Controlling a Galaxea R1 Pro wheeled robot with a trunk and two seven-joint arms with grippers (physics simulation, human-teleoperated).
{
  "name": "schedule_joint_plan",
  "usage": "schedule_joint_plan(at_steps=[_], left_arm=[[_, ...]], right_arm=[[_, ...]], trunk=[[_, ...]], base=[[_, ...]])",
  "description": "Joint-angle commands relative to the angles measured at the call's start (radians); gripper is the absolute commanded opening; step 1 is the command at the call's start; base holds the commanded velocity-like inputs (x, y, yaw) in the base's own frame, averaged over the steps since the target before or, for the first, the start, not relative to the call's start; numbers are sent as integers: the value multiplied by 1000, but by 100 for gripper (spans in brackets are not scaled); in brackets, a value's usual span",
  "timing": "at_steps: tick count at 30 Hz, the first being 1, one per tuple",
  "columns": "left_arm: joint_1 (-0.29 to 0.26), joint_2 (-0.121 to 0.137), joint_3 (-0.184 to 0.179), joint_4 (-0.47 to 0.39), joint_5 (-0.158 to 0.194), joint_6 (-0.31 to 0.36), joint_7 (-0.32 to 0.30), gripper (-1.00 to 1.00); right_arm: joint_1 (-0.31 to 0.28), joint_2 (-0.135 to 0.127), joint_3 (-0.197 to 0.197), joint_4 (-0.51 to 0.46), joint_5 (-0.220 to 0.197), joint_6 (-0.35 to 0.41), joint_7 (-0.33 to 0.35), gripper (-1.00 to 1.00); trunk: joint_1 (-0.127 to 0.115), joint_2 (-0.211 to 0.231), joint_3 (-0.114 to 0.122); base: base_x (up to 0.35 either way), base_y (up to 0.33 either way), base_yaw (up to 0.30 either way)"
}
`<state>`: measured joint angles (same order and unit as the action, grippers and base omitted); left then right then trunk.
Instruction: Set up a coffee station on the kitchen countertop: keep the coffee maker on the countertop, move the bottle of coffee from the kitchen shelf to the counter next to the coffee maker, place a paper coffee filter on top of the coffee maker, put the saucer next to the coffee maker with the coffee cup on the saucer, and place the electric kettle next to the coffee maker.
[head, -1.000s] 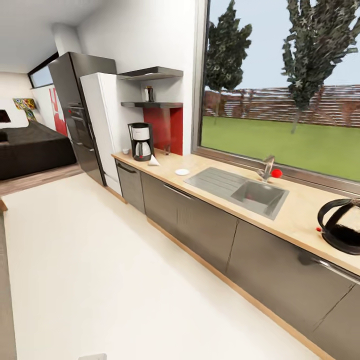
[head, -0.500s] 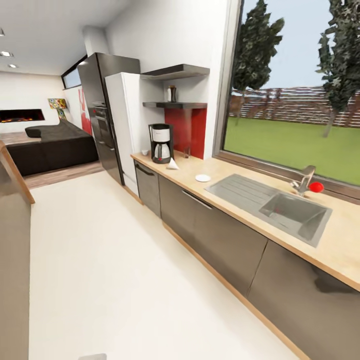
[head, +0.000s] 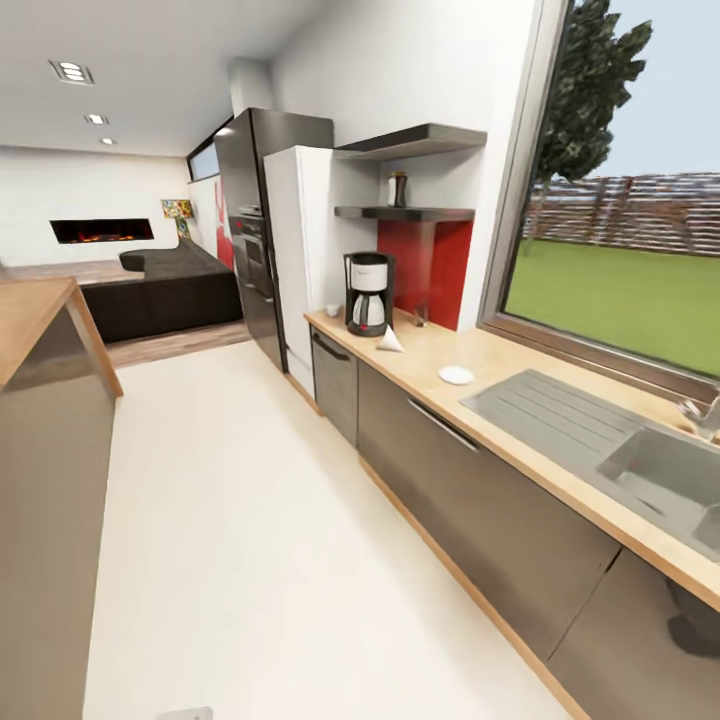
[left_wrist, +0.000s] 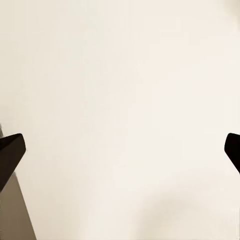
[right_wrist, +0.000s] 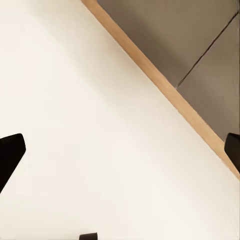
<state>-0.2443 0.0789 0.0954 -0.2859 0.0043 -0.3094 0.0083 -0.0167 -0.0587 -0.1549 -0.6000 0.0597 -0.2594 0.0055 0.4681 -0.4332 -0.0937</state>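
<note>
Two grippers hang over the pale floor (left_wrist: 120, 100), each with its jaws spread wide and nothing between them: the left gripper (left_wrist: 120, 150) above bare floor, the right gripper (right_wrist: 120, 150) above floor beside the wooden plinth (right_wrist: 165, 90) and grey cabinet fronts (right_wrist: 190, 35). Seen from the head, the kitchen countertop (head: 520, 375) runs along the window wall. At its far end stands the coffee maker (head: 368, 293), just beside the white fridge (head: 300, 250). The paper coffee filter (head: 390, 341) lies on the worktop just in front of the machine; the saucer (head: 456, 375) lies nearer, well apart from it, between the filter and the sink (head: 640, 465). A small white coffee cup (head: 332, 310) sits at the counter's far corner. The bottle of coffee (head: 398, 189) stands on the kitchen shelf (head: 405, 213), above the red wall panel (head: 425, 270). A wooden island bar (head: 40, 400) is at the left.
</note>
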Motion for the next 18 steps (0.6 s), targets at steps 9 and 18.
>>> schedule_joint_plan(at_steps=[9, 18], left_arm=[[-1, 0, 1, 1, 0, -4, 1, 100], [-1, 0, 1, 1, 0, -4, 1, 100]], right_arm=[[-1, 0, -3, 0, 6, -3, 1, 100], [-1, 0, -3, 0, 6, -3, 1, 100]], trunk=[[1, -2, 2], [1, -2, 7]], base=[[338, 0, 274], [338, 0, 274]])
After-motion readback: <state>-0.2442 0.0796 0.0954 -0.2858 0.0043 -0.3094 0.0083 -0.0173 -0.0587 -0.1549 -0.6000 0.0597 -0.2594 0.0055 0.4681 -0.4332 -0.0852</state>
